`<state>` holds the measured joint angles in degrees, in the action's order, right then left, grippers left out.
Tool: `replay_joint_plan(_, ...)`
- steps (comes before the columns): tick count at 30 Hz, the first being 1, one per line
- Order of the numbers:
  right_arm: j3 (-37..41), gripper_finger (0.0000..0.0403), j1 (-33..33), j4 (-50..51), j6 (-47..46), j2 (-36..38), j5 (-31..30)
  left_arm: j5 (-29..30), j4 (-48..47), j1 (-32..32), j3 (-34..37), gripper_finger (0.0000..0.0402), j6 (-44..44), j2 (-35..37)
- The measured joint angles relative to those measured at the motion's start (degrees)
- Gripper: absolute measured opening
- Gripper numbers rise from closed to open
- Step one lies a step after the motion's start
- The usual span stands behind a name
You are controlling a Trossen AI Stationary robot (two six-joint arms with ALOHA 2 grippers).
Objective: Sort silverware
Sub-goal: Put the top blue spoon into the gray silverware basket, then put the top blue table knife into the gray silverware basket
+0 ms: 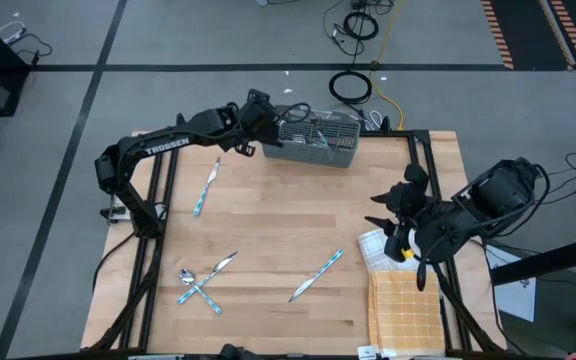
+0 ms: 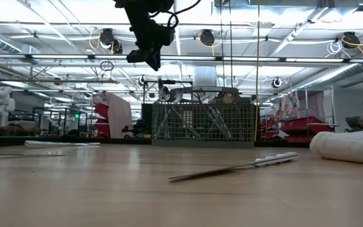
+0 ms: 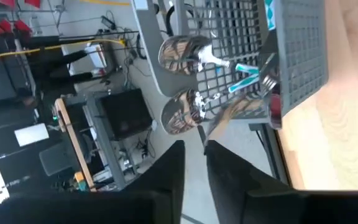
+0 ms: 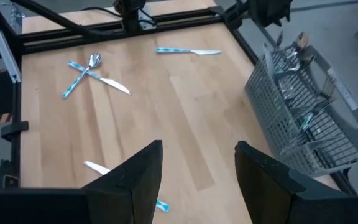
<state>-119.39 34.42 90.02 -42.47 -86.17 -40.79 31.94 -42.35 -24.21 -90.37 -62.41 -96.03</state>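
**Left hand over the caddy, four pieces left on the desk**

Silverware is split two ways right now: a good share stands in the grey wire-mesh caddy basket (image 1: pixel 315 141) at the far edge of the light wooden desk (image 1: pixel 278 230), and four pieces with light blue patterned handles lie loose on the boards. Near the left arm's side there's a lone knife (image 1: pixel 206 187); toward the near edge a spoon (image 1: pixel 185 276) lies crossed with a second knife (image 1: pixel 211 277); and a third knife (image 1: pixel 316 277) sits closer to the middle.

The left hand (image 1: pixel 265 128) hangs above the caddy's left end, and from its wrist camera the two dark fingers (image 3: pixel 174 167) show a narrow gap with nothing between them. Looks like a drop-off at the basket, though I can't say which compartment sits under it.

The right hand (image 1: pixel 398 215) waits over the desk's right side, near a folded white cloth (image 1: pixel 373 247) and an orange checked cloth (image 1: pixel 405 308), its fingers (image 4: pixel 137 175) partly open and empty.

Doing this well, I'd say: lift the left hand straight up clear of the mesh rim before swinging away, so no handle gets snagged. Then take the lone knife first; it's nearest and lies free. The crossed pair needs care, top piece first.
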Motion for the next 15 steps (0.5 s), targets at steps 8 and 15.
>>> replay_joint_plan(8, 0.06, 0.0187, 0.19, -0.02, -0.82, 0.00, 0.33, 8.73, 2.24, 0.19, 0.00, 0.0115, 2.22, 1.48)
replay_joint_plan(15, 0.05, 0.0187, 0.19, -0.01, -1.86, 0.00, 0.39, 6.34, -18.01, 2.67, -0.09, 0.0116, 58.23, 8.66)
